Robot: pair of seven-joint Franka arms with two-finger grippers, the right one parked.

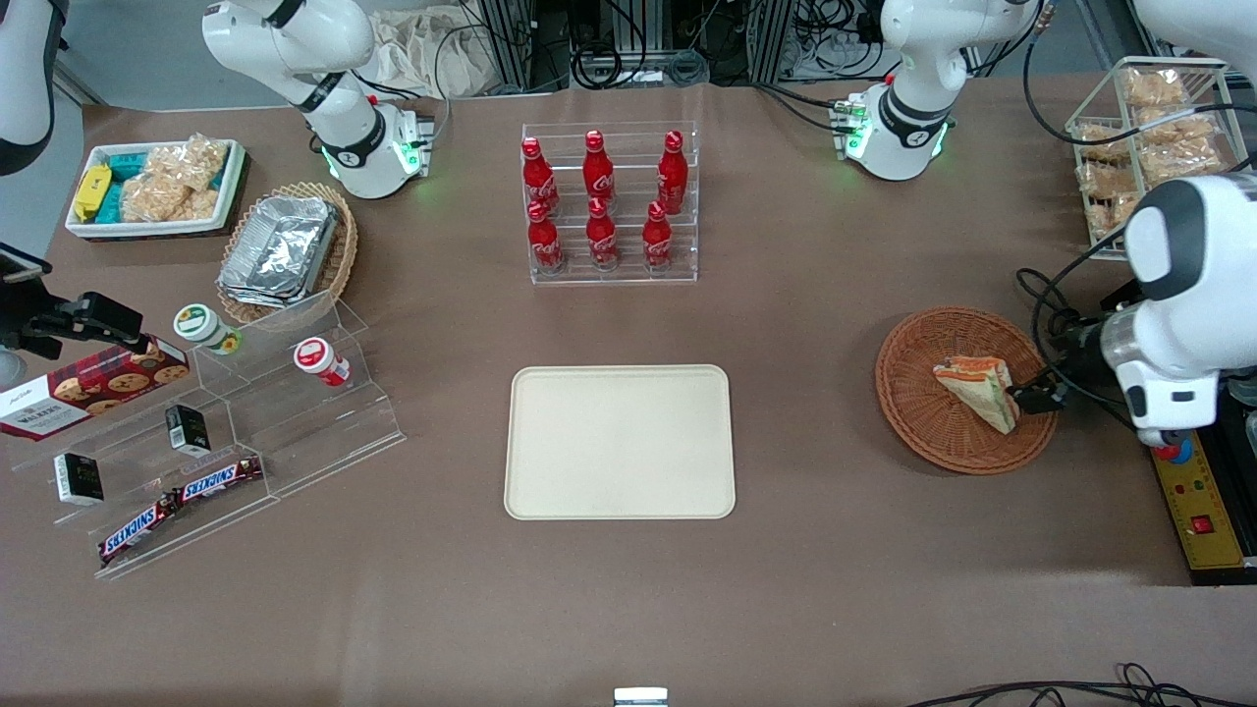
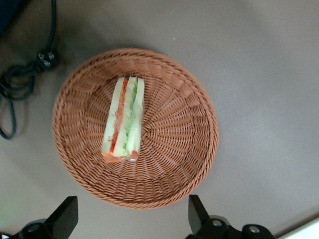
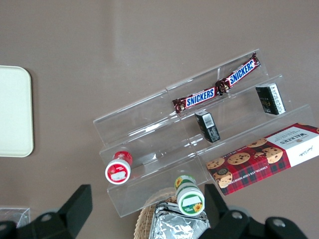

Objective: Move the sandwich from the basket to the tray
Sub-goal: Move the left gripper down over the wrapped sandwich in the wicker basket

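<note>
Reddish-brown wicker is what lies directly under the gripper (image 2: 130,219), whose two dark fingers are spread wide apart and hold nothing. In the wrist view the basket (image 2: 189,164) is seen from above, with the sandwich (image 2: 123,119) resting inside it on one edge, off-centre, its layered cut face turned upward. The long axis of the wedge is seen to run straight away from the line between the two fingertips, so the narrow width of the bread is judged to fit between the jaws once the claw is carried forward over it and lowered. A dark cable (image 2: 20,84) is coiled on the table just beside the basket rim, clear of the sandwich. In the front view, the cream tray (image 1: 619,442) is found toward the middle of the table, well apart from the basket and bare. Farther from the camera a clear rack of red bottles (image 1: 601,201) is set; it is judged not to obstruct a low carry.
</note>
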